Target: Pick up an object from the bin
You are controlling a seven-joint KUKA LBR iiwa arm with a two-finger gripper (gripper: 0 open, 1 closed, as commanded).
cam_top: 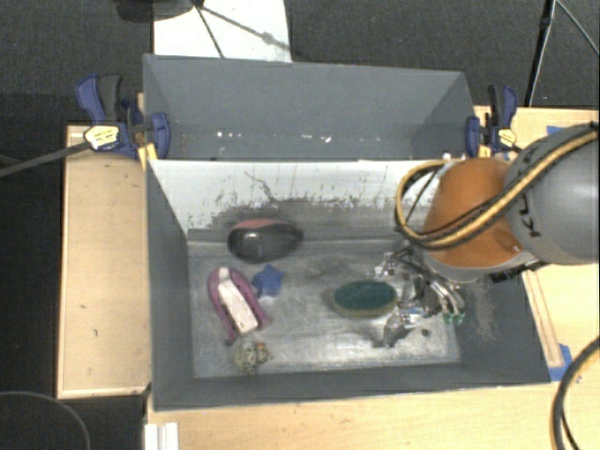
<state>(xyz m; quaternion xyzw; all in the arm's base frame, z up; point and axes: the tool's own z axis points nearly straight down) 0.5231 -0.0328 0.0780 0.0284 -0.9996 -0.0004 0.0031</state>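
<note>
I see the claw point(405, 322) low near the right end of the bin point(169, 279), just beside a dark green oval disc point(361, 297); how far it is open I cannot tell.

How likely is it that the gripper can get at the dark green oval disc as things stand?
Probably yes. The gripper is just beside the dark green oval disc, toward the arm's side of the bin, and nothing lies between them.
</note>
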